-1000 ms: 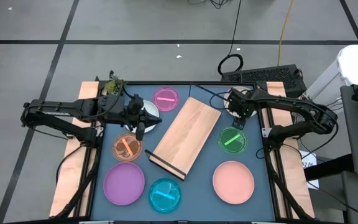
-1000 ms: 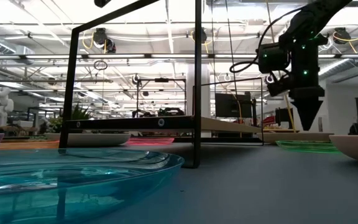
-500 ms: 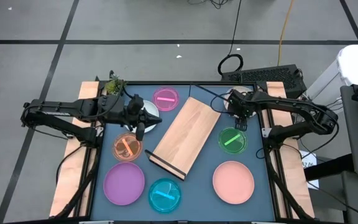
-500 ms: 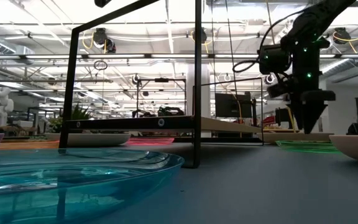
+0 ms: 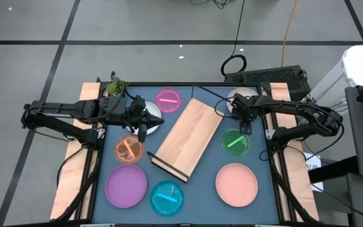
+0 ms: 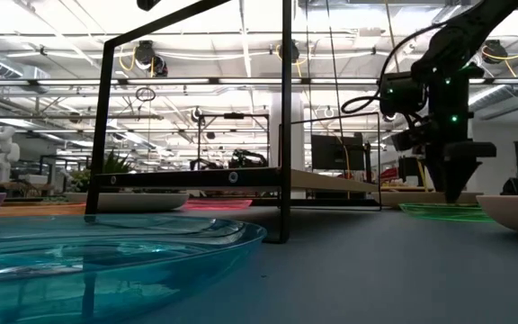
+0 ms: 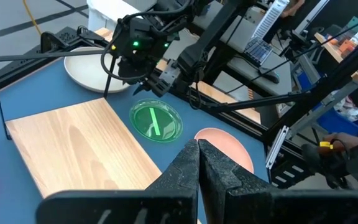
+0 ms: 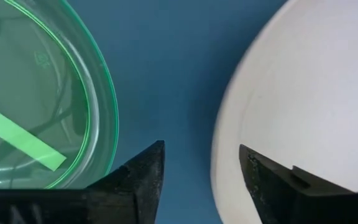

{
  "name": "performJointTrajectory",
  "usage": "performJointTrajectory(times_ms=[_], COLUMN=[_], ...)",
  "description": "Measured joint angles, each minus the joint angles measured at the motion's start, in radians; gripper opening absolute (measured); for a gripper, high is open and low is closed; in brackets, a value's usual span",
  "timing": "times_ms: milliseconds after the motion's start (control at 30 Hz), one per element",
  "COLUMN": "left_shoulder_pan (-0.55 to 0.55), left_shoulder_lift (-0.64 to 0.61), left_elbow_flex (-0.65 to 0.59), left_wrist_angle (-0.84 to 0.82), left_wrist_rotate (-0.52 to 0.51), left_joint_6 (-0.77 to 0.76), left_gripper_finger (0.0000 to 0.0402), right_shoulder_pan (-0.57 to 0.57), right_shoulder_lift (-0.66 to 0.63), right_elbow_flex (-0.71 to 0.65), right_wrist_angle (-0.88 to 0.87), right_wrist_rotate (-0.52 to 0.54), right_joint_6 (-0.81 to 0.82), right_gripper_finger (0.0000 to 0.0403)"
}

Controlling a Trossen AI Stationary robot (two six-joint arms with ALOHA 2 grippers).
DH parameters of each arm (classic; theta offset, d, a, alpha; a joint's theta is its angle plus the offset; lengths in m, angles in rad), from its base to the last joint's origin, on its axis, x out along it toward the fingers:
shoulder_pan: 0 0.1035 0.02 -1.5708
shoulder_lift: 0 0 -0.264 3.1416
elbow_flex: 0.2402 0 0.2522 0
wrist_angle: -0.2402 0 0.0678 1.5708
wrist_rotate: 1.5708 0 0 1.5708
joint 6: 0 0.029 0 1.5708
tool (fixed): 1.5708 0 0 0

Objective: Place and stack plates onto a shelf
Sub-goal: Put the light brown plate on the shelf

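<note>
The light-wood shelf (image 5: pixel 188 137) lies slantwise on the blue table, black frame ends up. My right gripper (image 8: pixel 201 180) is open, pointing down low over the beige plate's rim, on the side toward the green plate (image 8: pixel 36 106); it touches neither. It also shows in the high view (image 5: pixel 245 126) and the low view (image 6: pixel 452 191). My left gripper (image 5: pixel 142 132) is shut and empty, above the pale blue-white plate (image 5: pixel 151 111); its shut fingers show in the left wrist view (image 7: pixel 197 163).
The pink translucent plate (image 5: pixel 167 99) lies at the far side. The purple plate (image 5: pixel 125 186), the blue plate (image 5: pixel 167 197) and the salmon plate (image 5: pixel 236 184) lie along the near side. A small plant (image 5: pixel 114 86) stands at the far left corner.
My right gripper has come down toward the table, over the beige plate's rim. No plate has moved.
</note>
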Motion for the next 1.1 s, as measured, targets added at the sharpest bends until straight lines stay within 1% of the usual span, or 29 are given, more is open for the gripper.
performJointTrajectory(times_ms=[200,567,767,1100], left_shoulder_pan=[0.0,0.0,0.0,0.0], left_shoulder_lift=[0.0,0.0,0.0,0.0], left_elbow_flex=[0.0,0.0,0.0,0.0], left_wrist_angle=[0.0,0.0,0.0,0.0], left_wrist_rotate=[-0.001,-0.001,-0.001,-0.001], left_joint_6=[0.0,0.0,-0.002,-0.001], left_gripper_finger=[0.0003,0.0003,0.0003,0.0003], right_shoulder_pan=[0.0,0.001,0.002,0.001], right_shoulder_lift=[0.0,-0.003,-0.023,-0.176], right_elbow_flex=[-0.032,-0.034,-0.034,0.005], right_wrist_angle=[0.022,0.047,0.023,-0.11], right_wrist_rotate=[0.002,0.011,0.047,0.075], right_joint_6=[0.001,0.003,0.04,0.078], right_gripper_finger=[0.0125,0.0012,0.0006,0.0001])
